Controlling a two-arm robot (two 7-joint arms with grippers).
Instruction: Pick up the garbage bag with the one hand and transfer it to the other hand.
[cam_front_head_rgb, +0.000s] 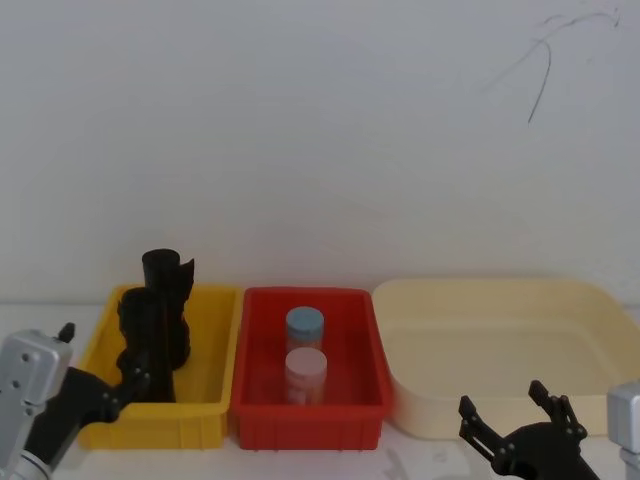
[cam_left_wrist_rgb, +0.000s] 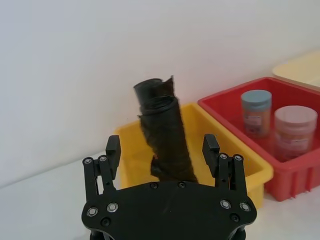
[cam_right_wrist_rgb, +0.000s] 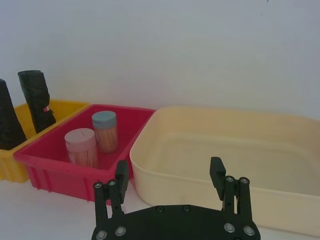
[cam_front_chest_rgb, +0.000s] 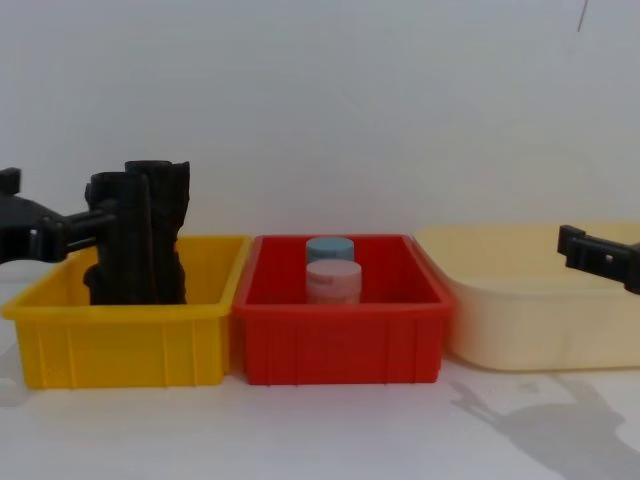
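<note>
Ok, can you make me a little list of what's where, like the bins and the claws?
yellow bin: holds the garbage bag and a look-alike roll, both upright
red bin: blue-lidded jar behind pink-lidded jar
cream tub: right of the red bin
left claw: open, at the garbage bag
right claw: open, in front of the cream tub

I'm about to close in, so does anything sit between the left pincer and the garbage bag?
Nothing visible does. The open left pincer faces the garbage bag directly, above the yellow bin's rim; the second roll stands farther back.
</note>
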